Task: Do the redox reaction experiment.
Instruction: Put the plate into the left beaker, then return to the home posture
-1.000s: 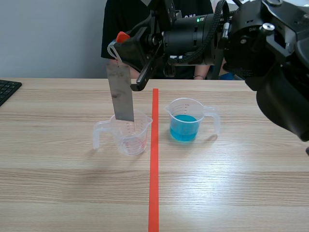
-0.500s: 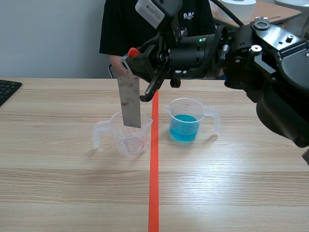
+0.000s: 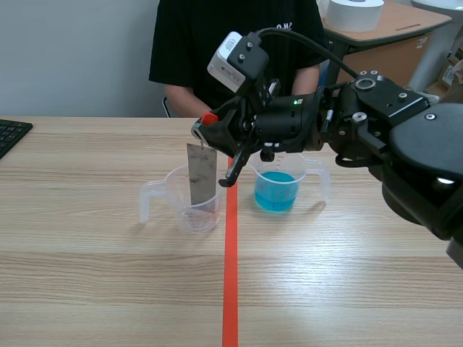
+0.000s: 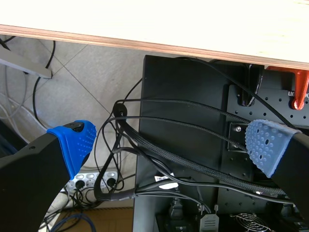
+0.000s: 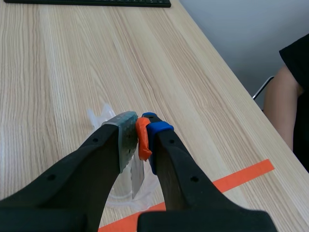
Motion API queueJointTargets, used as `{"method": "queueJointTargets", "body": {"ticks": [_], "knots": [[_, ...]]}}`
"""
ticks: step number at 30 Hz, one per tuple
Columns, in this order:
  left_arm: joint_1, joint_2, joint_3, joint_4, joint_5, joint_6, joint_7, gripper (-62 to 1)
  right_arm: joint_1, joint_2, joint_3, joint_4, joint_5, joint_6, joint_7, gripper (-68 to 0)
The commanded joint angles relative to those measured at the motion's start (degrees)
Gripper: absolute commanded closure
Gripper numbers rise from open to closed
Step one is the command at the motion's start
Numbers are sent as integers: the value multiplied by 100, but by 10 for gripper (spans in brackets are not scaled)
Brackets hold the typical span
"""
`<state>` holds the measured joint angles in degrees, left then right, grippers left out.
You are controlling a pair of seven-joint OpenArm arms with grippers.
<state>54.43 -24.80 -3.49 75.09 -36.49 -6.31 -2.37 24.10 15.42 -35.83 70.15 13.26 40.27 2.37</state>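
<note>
Strip of grey metal (image 3: 202, 173) hanging upright from a small orange clip (image 3: 209, 118), the clip pinched tight between the two fingers of the right gripper (image 3: 206, 129). Right arm reaching in across the orange tape line (image 3: 230, 275) to hold it there. Lower end of the strip down inside a clear measuring cup (image 3: 189, 210), which stands on the table (image 3: 108, 275) just beside the tape, on the keyboard (image 3: 11, 134) side. Second cup, holding blue liquid (image 3: 276, 189), just across the tape from the first, the two near each other but apart.

From the right wrist: right gripper (image 5: 140, 133) closed on the orange clip (image 5: 143, 137), strip (image 5: 137, 176) dropping away below it toward the clear cup (image 5: 99, 116).

Left gripper (image 4: 169, 137) hanging below the table edge, blue dotted pads (image 4: 75, 140) spread wide with nothing between them; only cables and a black cabinet (image 4: 183, 121) ahead of it.

Person in a black shirt (image 3: 231, 43) seated across the table.
</note>
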Motion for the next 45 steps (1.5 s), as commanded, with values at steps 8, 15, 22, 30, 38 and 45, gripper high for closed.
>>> {"method": "queueJointTargets", "body": {"ticks": [8, 15, 22, 30, 38, 45], "knots": [[63, 2, -15, 50, -22, -24, -74, -623, 146, 15, -116, 59, -114, -35, 81, -171], [63, 2, -15, 50, -22, -26, -76, -623, 146, 13, -269, 61, 11, 57, 256, -471], [24, 2, -15, 50, -17, -44, -120, -623, 146, 15, -664, 125, 1141, 245, 315, -664], [-111, 2, -15, 50, -20, -50, 133, -623, 138, 238, -903, 892, 1947, 245, 127, -679], [-81, -7, -17, 50, 22, -90, 289, -623, 79, 1298, -848, 1491, 2503, 85, -151, -679], [-79, -83, -46, 133, 411, -90, 199, -623, -581, 2337, -446, 1810, 2507, -184, 273, -679]]}}
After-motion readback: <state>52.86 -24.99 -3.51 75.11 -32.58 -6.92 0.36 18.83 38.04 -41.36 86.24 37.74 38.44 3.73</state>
